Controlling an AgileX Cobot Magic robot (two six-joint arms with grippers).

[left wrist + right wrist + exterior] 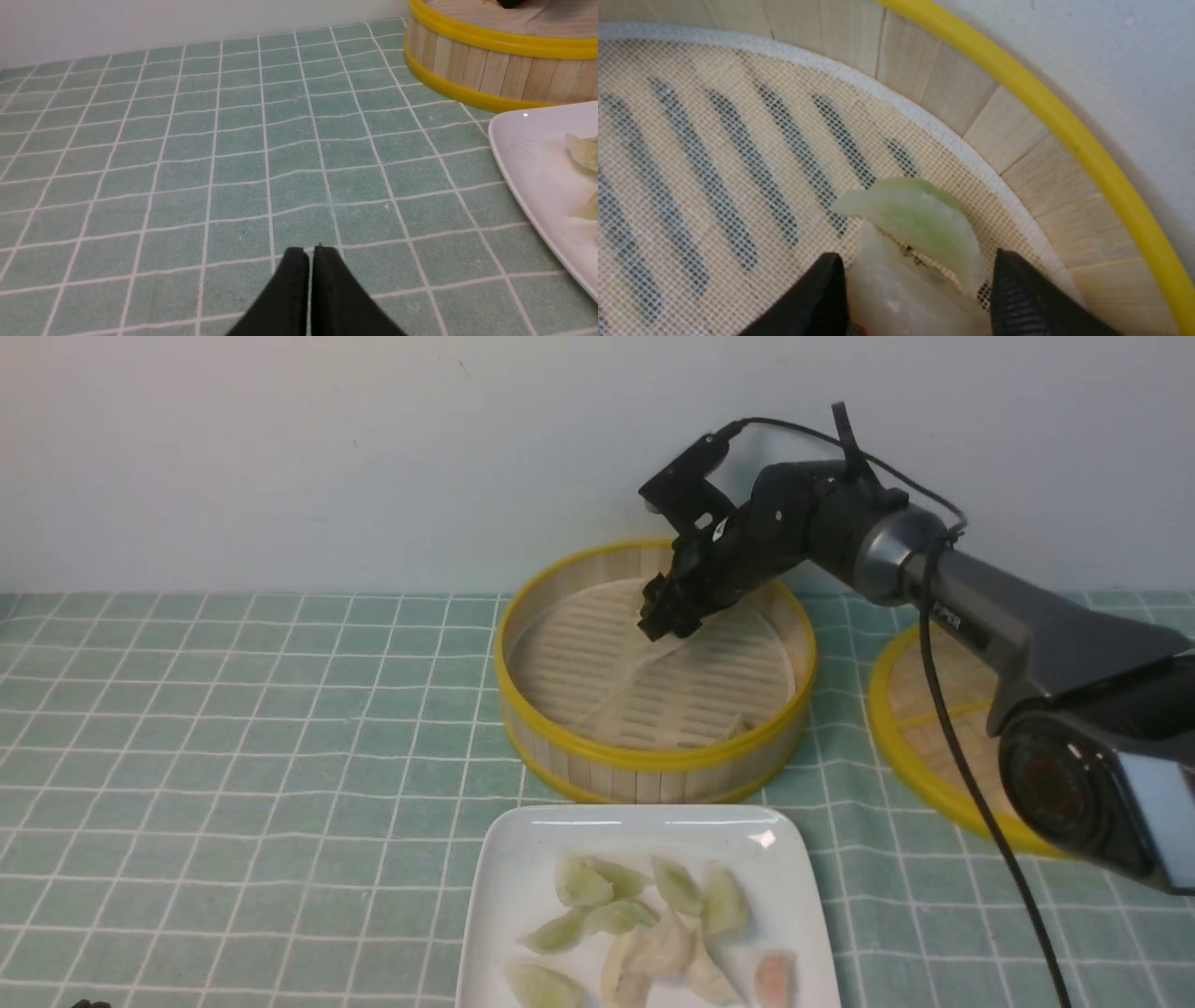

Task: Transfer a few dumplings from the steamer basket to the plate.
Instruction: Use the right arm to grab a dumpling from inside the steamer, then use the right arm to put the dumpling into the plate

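The basket [653, 761] stands on the checked green table [233, 756] near the back wall, and the right arm reaches into it from the right, with the right hand [665, 621] low over the far part of the whitish liner [597, 653]. In the right wrist view that hand [915, 255] is spread, its two black fingers [817, 298] set on either side of a green dumpling [924, 219] that lies against a whitish dumpling [892, 294], both on the mesh liner close to the basket's wooden wall [1017, 135]. One finger is right against the whitish dumpling, while a sliver of mesh shows between the pair and the other finger, so nothing is clamped. In the front view the hand hides these two. The plate [523, 877] sits just in front of the basket, on the robot's side, and carries a loose cluster of dumplings [583, 882], mostly pale green, some whitish, one pinkish at the right edge. A flat lid [910, 728] with a yellow rim lies to the right of the basket, partly behind the right arm. In the left wrist view, the left hand [310, 252] is pressed together over bare table, well left of the plate [528, 177] and the basket [472, 65].
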